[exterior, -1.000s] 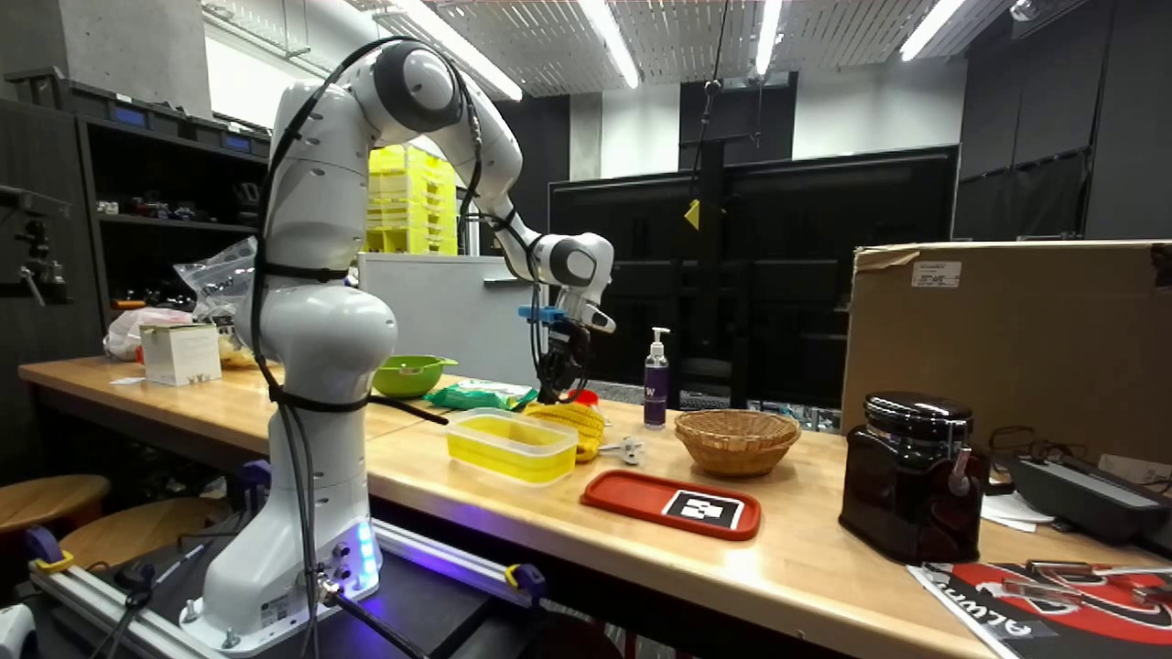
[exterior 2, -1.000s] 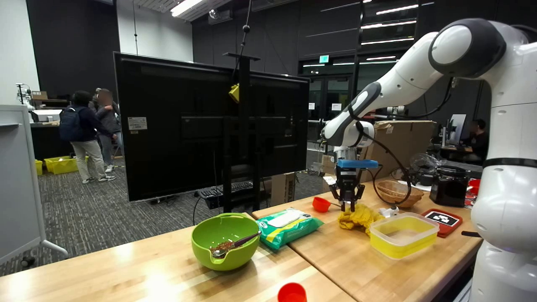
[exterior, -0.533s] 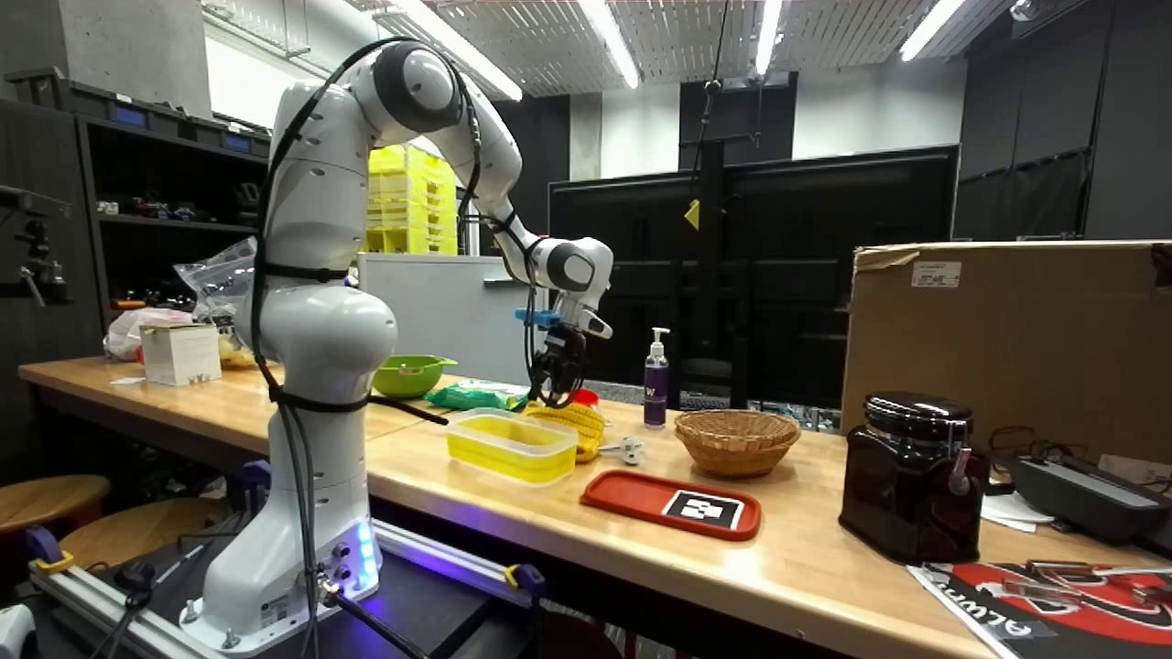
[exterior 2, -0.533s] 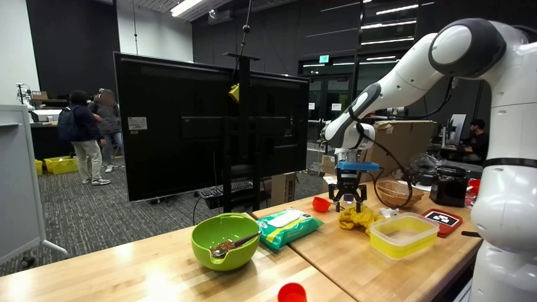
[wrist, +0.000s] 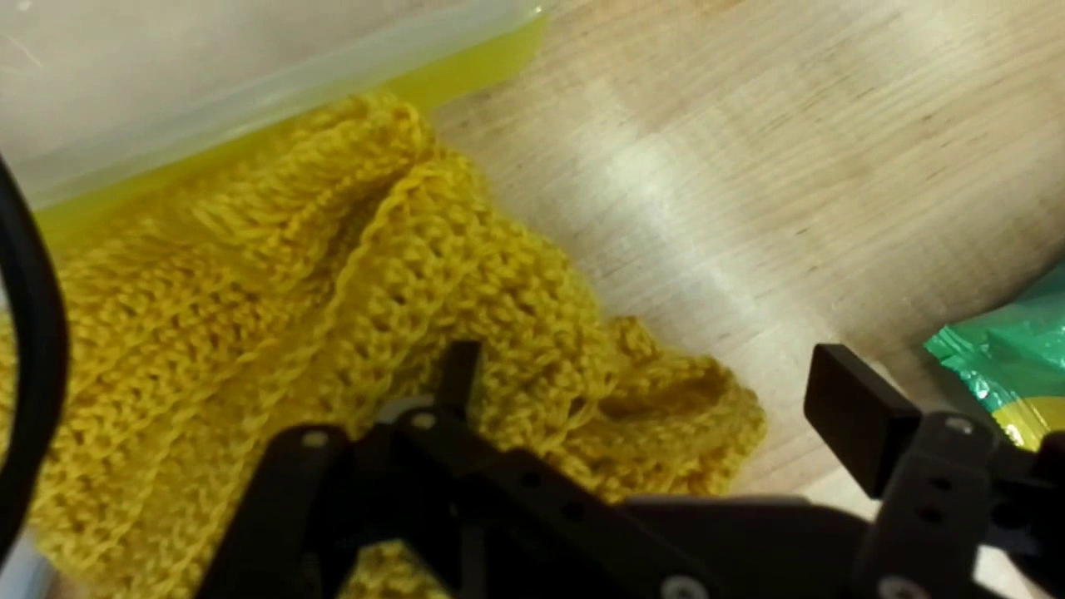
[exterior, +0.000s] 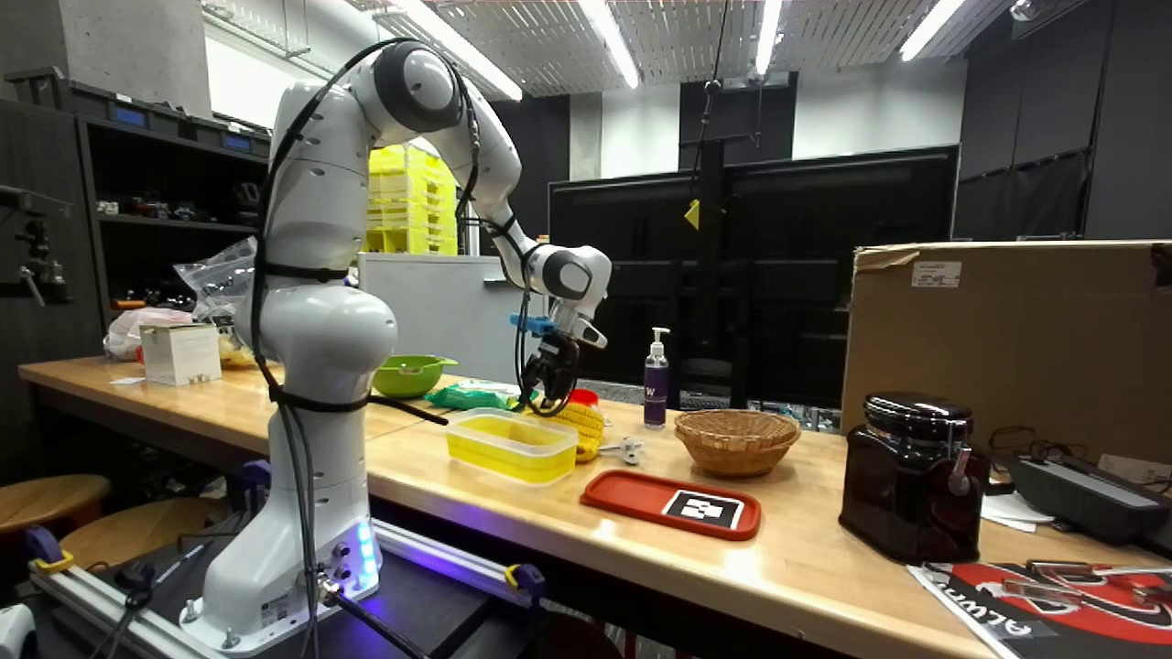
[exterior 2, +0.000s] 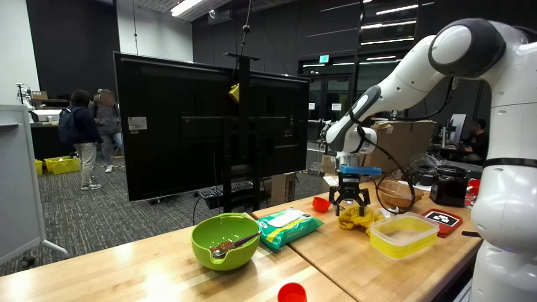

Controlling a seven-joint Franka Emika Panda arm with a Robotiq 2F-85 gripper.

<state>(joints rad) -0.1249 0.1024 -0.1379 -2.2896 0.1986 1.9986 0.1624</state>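
Above the crumpled yellow crocheted cloth (wrist: pixel 374 274), the gripper (exterior 2: pixel 349 209) stands spread, holding nothing; an off-centre descent could snag stitches or shove the adjacent plastic container (exterior 2: pixel 415 245).

Along the bottom of an exterior view, a wooden table (exterior 2: pixel 105 272) carries a green bowl (exterior 2: pixel 226 259) at lower centre, a yellow cloth (exterior 2: pixel 356 222) lower right.

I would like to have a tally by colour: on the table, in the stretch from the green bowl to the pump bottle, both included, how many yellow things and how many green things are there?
Yellow: 2 (knitted cloth; plastic box, yellow in its lower part)
Green: 2 (bowl; soft pack, mostly green)
Total: 4
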